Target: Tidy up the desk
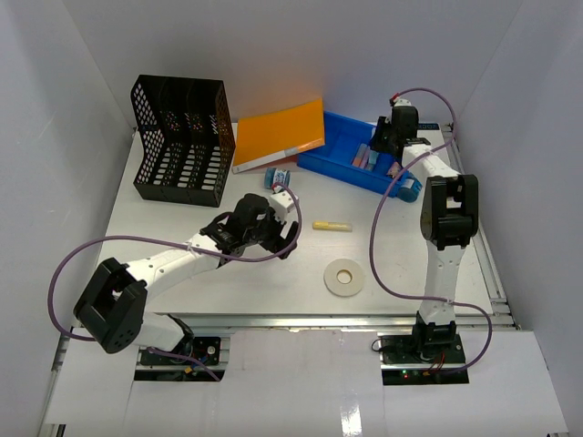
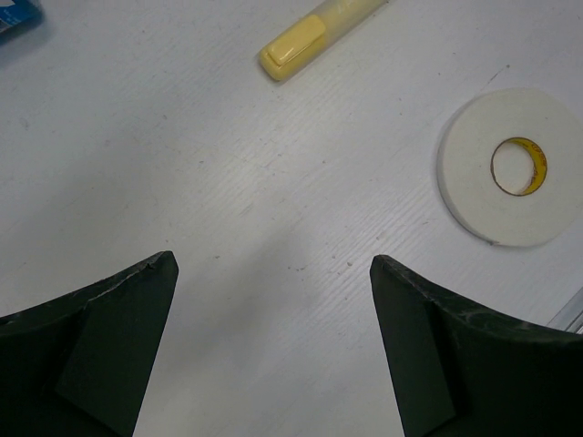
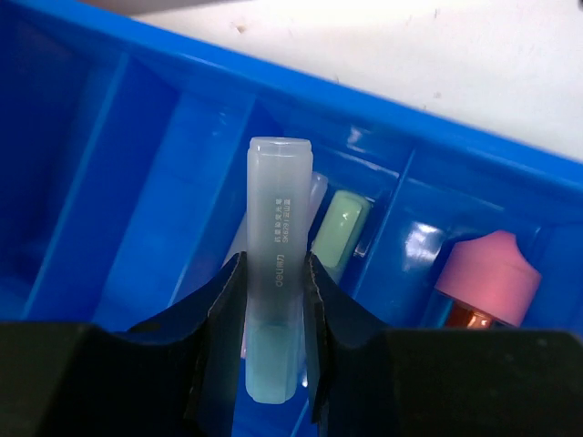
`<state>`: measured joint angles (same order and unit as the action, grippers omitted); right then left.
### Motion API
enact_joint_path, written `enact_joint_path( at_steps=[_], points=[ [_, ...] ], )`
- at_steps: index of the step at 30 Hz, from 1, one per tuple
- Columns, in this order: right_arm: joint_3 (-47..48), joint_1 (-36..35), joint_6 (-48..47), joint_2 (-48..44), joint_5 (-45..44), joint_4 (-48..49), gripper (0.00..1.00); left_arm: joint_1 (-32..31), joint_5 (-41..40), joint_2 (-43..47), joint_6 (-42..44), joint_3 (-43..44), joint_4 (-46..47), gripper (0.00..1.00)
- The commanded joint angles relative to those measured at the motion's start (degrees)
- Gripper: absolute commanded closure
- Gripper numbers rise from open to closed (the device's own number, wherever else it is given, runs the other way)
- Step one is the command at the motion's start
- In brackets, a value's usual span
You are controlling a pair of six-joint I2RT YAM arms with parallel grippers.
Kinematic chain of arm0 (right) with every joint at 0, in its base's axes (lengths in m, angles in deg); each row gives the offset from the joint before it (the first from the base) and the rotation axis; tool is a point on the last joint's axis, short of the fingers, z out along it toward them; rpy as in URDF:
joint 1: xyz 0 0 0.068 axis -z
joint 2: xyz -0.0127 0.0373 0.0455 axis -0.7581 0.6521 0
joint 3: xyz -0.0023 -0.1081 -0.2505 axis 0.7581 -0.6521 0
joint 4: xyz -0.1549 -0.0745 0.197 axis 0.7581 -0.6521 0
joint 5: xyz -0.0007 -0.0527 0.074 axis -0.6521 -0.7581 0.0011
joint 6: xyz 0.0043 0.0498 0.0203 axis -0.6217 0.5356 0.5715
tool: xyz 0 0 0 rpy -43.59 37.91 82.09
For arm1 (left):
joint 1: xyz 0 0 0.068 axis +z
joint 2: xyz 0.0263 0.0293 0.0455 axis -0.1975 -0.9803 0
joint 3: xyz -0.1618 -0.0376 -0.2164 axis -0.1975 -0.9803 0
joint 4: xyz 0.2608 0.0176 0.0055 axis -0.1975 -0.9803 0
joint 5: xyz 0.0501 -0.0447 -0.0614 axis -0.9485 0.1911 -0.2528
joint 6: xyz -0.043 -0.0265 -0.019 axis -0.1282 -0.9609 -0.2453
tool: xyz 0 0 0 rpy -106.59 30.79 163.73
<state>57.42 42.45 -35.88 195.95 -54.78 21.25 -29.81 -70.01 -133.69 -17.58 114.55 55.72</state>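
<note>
**Right gripper (image 3: 273,264) clamps a pale green highlighter (image 3: 278,209) over the blue tray (image 3: 137,137)**

Top view: the white desk (image 1: 273,282) fills the frame, with a yellow highlighter (image 1: 332,226) and a tape roll (image 1: 345,278) loose near its middle. Left wrist: the left gripper (image 2: 273,264) hovers empty over bare desk, jaws wide apart. Right wrist: the step in hand looks like stowing the pen, which calls for lowering it into the compartment and then letting go.

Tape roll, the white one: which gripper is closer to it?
Left. The left gripper hangs open just to the left of the tape roll. The right gripper is far off at the back, over the blue tray, shut on a highlighter.
</note>
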Motion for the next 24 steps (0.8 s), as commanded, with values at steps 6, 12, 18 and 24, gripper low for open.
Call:
enact_joint_path(
  at_steps=[6, 12, 18, 24],
  points=[
    [3.33, -0.27, 3.05, 2.84, -1.86, 5.23, 0.43, 0.33, 9.79, 0.81, 4.99, -1.75, 5.77, 0.02],
    [-1.89, 0.68, 1.83, -4.39, 1.8, 5.01, 0.2, 0.33, 18.0, 1.67, 11.26, -2.63, 11.19, 0.05],
    [-14.08, 3.97, -21.9, -23.54, 45.21, -2.86, 0.07, 0.07, 24.66, -5.47, 19.36, 7.88, 4.21, 0.12],
    [-31.37, 4.04, -50.58, -40.88, 67.12, -27.83, 0.06, -1.3, 26.44, -14.28, 35.92, 13.73, 0.13, 0.09]
  ],
)
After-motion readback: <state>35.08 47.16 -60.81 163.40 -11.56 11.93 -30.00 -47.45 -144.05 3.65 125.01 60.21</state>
